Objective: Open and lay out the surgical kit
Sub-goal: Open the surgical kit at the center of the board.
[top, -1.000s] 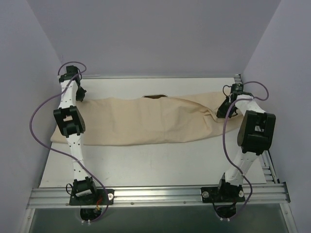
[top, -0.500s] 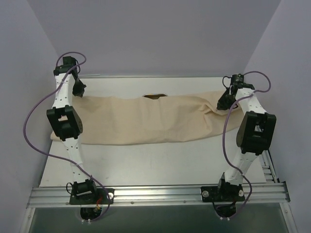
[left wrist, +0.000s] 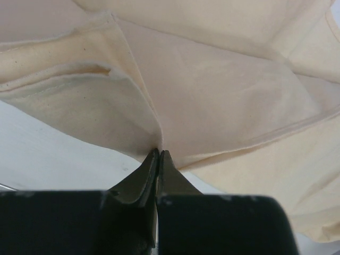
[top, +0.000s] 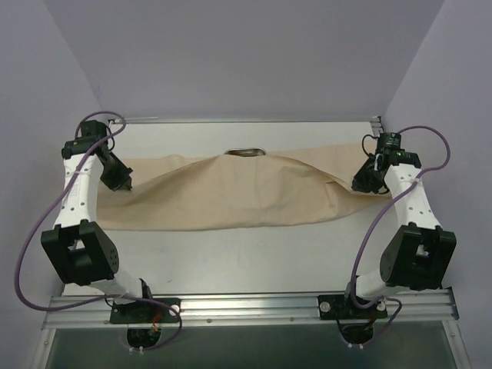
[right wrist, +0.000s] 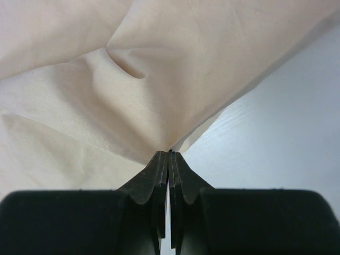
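The beige cloth lies stretched across the table — the left gripper pinches 1 end tight, the right gripper pinches the other. A shiny tray peeks out at its far edge.

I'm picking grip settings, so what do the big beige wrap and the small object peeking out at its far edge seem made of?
The cloth wrap looks like matte woven fabric, perhaps cotton: it folds softly, creases, and shows hemmed edges in the left wrist view. The tray looks like polished metal, probably steel, from its bright rim; only a sliver shows.
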Controlling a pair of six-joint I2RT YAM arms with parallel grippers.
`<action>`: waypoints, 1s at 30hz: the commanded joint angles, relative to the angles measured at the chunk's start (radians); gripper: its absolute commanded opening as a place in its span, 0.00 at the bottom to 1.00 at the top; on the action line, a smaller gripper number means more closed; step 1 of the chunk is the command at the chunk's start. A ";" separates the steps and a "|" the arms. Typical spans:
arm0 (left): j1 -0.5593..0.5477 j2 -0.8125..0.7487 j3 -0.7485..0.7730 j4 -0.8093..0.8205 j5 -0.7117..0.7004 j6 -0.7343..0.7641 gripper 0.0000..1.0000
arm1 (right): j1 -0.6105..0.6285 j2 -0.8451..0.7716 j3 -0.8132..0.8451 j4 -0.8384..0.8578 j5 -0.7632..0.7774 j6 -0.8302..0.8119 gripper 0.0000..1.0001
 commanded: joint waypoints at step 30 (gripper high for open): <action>0.141 0.288 0.178 0.148 0.148 0.099 0.02 | 0.004 0.170 0.109 -0.018 0.047 -0.070 0.00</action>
